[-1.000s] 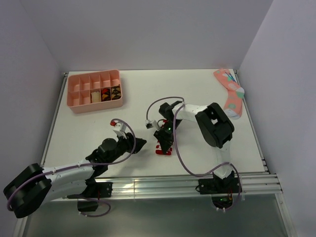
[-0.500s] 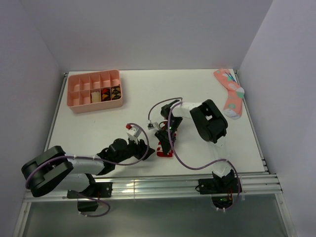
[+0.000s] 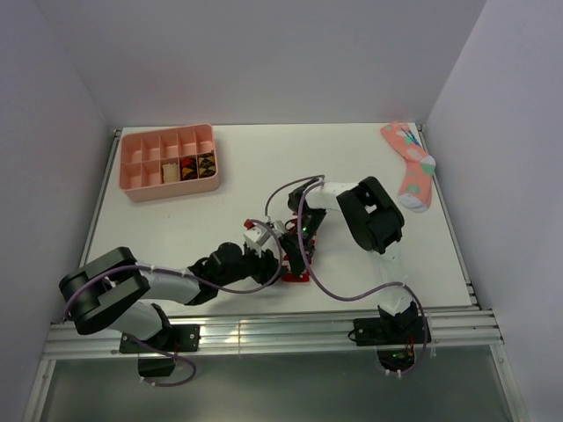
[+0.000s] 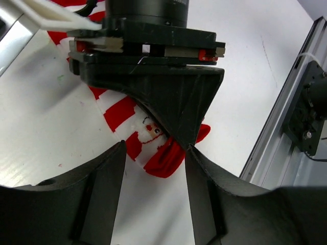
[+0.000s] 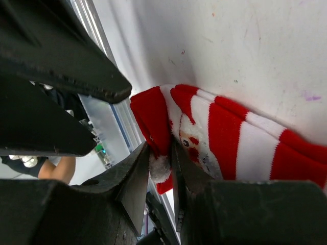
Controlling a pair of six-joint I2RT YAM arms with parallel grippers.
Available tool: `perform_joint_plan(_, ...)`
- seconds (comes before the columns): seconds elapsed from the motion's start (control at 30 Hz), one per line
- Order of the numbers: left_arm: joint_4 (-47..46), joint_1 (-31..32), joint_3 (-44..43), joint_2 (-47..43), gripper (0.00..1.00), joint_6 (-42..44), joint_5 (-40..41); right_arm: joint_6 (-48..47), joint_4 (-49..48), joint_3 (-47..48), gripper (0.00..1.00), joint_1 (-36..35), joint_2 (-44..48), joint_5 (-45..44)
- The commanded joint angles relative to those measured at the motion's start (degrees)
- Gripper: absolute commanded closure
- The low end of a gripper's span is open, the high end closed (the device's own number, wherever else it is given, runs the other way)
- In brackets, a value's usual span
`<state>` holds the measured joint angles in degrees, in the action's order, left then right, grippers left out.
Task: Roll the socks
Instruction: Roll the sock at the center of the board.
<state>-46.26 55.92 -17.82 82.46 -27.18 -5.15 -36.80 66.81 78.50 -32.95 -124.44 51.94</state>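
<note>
Pink compartment tray (image 3: pixel 171 186) sits at the far left of the white bench (image 3: pixel 264 158), a few of its cells holding small dark and pale items. Nearer the front, the left arm (image 3: pixel 176 283) stretches low over the bench from the near-left corner towards the middle. At its end the left claw (image 4: pixel 155 152) stands open, its two fingers spread apart and gripping nothing; a red end of the red-and-white striped sock (image 4: pixel 117 117) lies on the bench just at their tips. That sock rests near the bench's front edge, about mid-width, with a small Santa face printed on it. Just right of the left claw, the right claw (image 5: pixel 160 159) points down onto the sock, almost closed, pinching a red fold of it between its fingers. Far right, by the back corner, a pink patterned sock (image 3: pixel 412 171) lies flat beside the wall, well apart from both arms
</note>
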Motion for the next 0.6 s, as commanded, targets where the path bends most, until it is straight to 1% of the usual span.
perform_joint_plan(0.0,1.0,1.0,-2.6,1.1,0.45,3.3,-1.3,-1.7,2.5,1.3,0.69,0.4,-1.2,1.2)
perform_joint_plan(0.07,2.1,1.2,-3.3,1.8,0.48,3.8,-1.0,-1.9,2.8,1.7,0.69,0.4,-1.7,1.5)
perform_joint_plan(0.13,1.7,1.4,-3.1,2.2,0.49,3.8,-1.2,-1.9,3.0,1.7,0.69,0.4,-1.9,1.6)
perform_joint_plan(0.17,1.9,1.5,-3.2,2.4,0.52,3.9,-1.0,-2.0,3.0,1.6,0.69,0.5,-1.9,1.6)
perform_joint_plan(0.4,3.0,4.0,-5.2,6.0,0.56,4.9,0.3,-2.1,3.1,1.8,0.69,0.5,-2.3,1.3)
perform_joint_plan(0.57,3.1,4.5,-4.9,6.6,0.58,4.7,0.3,-2.1,3.1,1.8,0.7,0.6,-2.6,1.4)
